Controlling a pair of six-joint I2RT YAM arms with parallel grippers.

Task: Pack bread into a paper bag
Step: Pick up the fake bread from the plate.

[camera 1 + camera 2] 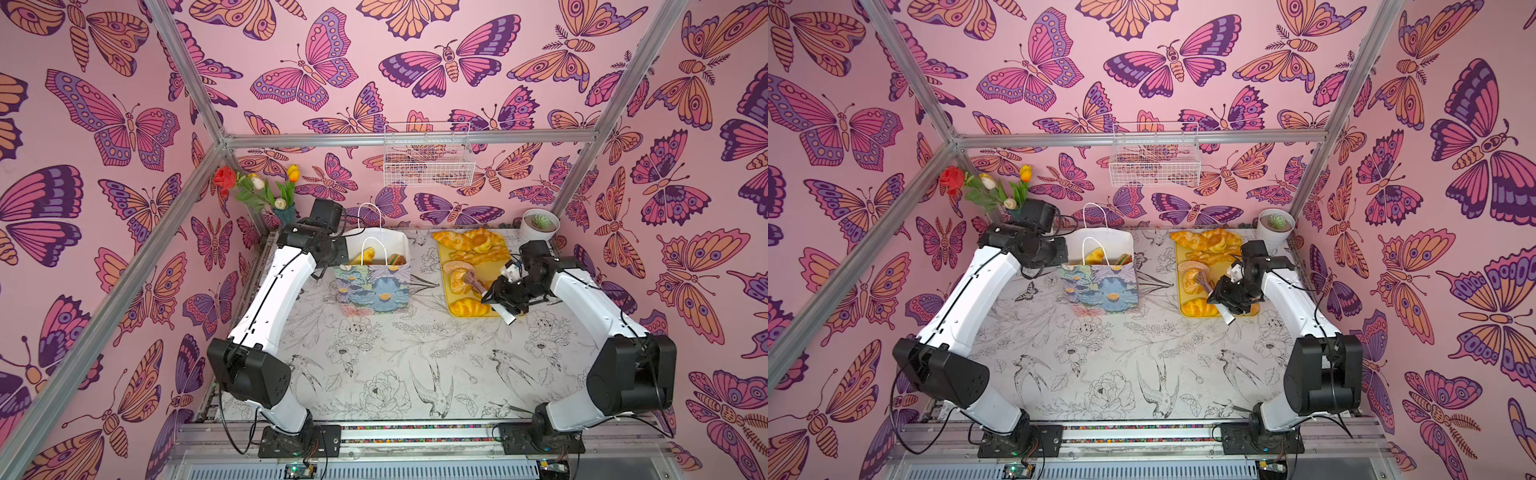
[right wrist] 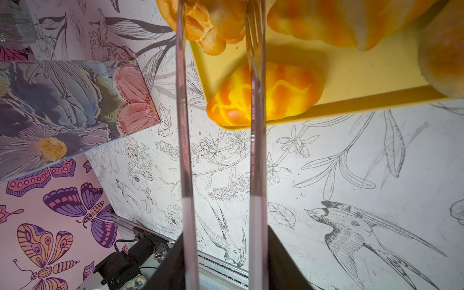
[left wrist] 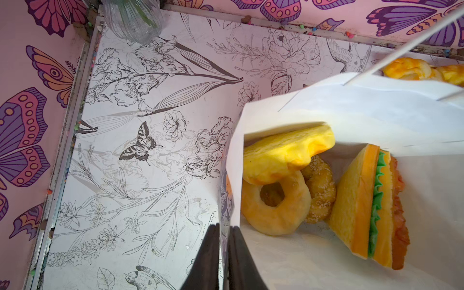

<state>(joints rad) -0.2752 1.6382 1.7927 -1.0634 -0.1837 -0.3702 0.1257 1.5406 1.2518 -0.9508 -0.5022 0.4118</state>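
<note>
The left pincer (image 3: pixel 224 251) is clamped on the side wall of the flower-printed paper bag (image 1: pixel 374 286). A layered sandwich (image 3: pixel 361 200) and a ring roll (image 3: pixel 276 218) lie just inside. The right pincer (image 2: pixel 223 251) grips pink tongs (image 2: pixel 182 150), whose tips seem to straddle a glossy golden roll (image 2: pixel 213 25) on the yellow tray (image 2: pixel 351 75).

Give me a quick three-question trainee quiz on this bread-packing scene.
1. True or false: the left gripper pinches the bag wall.
2. What does the right gripper hold? A spoon, B tongs, C knife.
3. Fill in: the unpacked bread lies on a yellow ____.
Key: 1 true; 2 B; 3 tray.
</note>
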